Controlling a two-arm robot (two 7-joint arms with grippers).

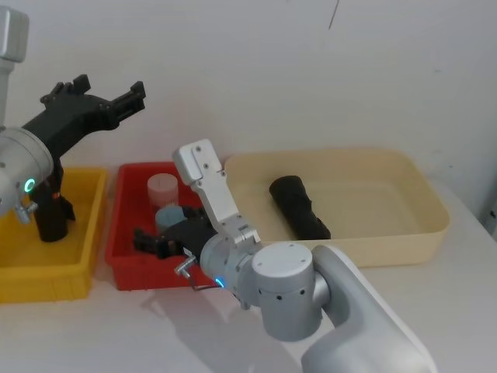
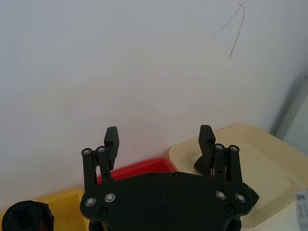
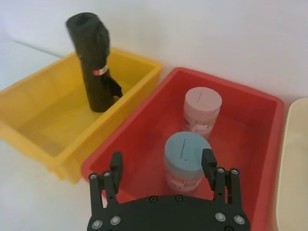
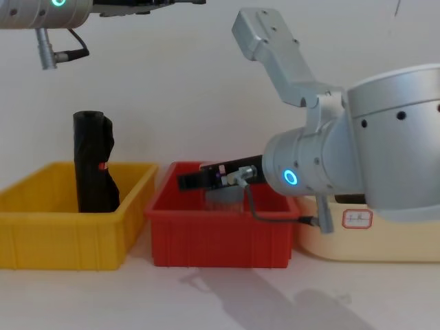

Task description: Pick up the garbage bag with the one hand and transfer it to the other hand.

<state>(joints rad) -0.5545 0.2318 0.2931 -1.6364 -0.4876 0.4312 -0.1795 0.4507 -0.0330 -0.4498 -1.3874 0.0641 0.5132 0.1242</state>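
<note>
Worktop: pale and flat, and three containers stand on it in a row, yellow at the left, red in the middle, cream at the right.
Right arm: big in the foreground with its blue ring lit, reaching across toward the red bin.
Left arm: green ring glowing, raised high at the left edge.
Cream tray: the widest container, just beside the red bin on its right.
Yellow bin: far left, with a black roll standing upright in it.
Red bin: in the middle, with two jars inside.
Garbage bag: here's our target, the plain black roll lying flat on the floor of the cream tray near its left end. It is well apart from both claws and nothing touches it.
Marked roll: the upright black roll in the yellow bin, with a small red band around it.
Left claw: up in the air above the yellow bin, fingers spread wide and released, pointing toward the wall. The bag sits far off, low and to its right.
Right claw: low over the red bin's near side, fingers apart and gripping nothing. The bag is off to its right, one container over.
Blue jar: directly ahead of the right claw, between its two fingers in the wrist view.
Pink jar: just behind the blue one, nearer the wall.
</note>
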